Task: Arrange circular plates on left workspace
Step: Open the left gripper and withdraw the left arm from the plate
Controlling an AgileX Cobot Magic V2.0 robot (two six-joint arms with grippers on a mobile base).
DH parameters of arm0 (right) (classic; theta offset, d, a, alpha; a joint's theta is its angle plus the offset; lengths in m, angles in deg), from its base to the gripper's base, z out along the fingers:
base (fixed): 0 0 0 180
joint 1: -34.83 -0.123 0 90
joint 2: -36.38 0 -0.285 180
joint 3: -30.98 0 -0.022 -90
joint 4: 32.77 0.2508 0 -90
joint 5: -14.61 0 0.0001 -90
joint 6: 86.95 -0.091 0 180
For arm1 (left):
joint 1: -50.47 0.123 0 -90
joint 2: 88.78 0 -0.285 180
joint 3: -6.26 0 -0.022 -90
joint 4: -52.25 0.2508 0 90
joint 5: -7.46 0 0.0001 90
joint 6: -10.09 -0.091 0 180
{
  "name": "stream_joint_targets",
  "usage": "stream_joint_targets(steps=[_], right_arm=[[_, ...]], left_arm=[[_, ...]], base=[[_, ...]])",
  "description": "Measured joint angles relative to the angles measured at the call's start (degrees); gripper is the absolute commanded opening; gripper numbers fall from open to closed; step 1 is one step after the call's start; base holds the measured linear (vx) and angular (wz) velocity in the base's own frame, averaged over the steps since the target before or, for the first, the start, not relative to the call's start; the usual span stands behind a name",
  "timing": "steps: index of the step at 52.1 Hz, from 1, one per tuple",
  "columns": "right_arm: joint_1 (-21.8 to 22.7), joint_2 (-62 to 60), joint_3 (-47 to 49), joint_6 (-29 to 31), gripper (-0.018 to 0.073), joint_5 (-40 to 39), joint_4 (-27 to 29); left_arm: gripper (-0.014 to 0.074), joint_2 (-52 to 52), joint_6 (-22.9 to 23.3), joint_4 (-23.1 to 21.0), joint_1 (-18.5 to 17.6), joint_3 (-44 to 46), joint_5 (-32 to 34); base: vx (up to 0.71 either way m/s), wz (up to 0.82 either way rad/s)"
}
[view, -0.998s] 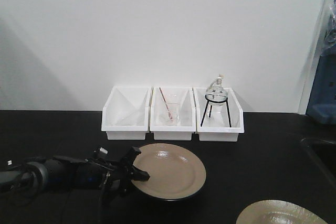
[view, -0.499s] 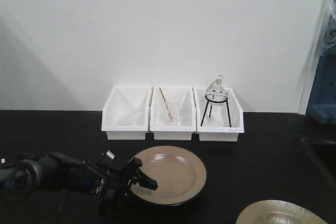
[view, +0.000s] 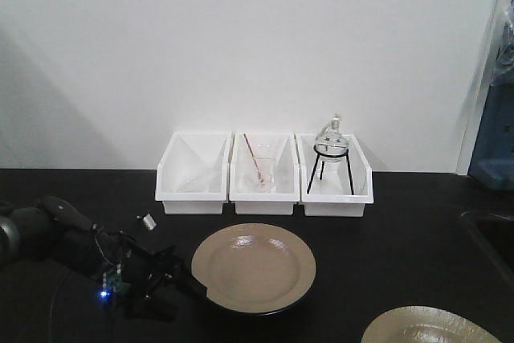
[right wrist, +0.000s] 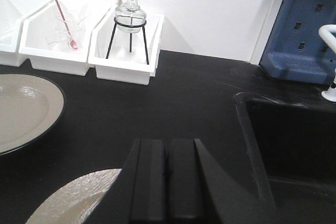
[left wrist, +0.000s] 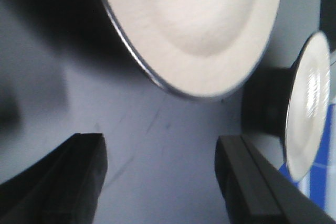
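Low on the countertop [view: 385, 222], left gripper [left wrist: 163, 182] is spread wide and empty, fingertips just short of the near plate [left wrist: 194, 24] rim; right gripper [right wrist: 168, 182] is closed on nothing, above the edge of the second plate [right wrist: 79, 200] at front right. Both look like glazed ceramic: rigid, fairly heavy, slick and chippable, so I'd pinch the raised rim with one finger under the dark lip, not the glossy well. Near plate sits mid-counter in front of the white bins [view: 265, 186], so neither is on the left side yet.
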Motion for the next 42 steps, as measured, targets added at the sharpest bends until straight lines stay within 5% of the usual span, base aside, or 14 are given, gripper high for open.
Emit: stream_joint_targets(steps=[8,19,27,33,42], right_arm=[[0.0,0.0,0.0,0.0,-0.0001,0.0,0.0],[0.0,0.0,0.0,0.0,-0.0001,0.0,0.0],[0.0,0.0,0.0,-0.1,0.0004,1.5,0.0],[0.0,0.6,0.8,-2.1,0.0017,5.0,2.1],[0.0,6.1,8.5,-0.6,0.0018,20.3,4.1]], left_arm=[[0.0412,-7.2,0.3,10.8,0.6,0.0,-0.9],[-0.0013,-20.2,5.9,30.2,0.7,0.0,1.5],[-0.0008,-31.1,8.7,39.9,0.8,-2.2,7.8],[-0.0006,-40.0,8.9,41.3,0.9,-9.5,17.8],[-0.0006,-54.4,9.0,41.1,0.9,-31.4,34.7]], base=[[0.0,0.0],[0.0,0.0],[0.0,0.0],[0.0,0.0],[0.0,0.0]])
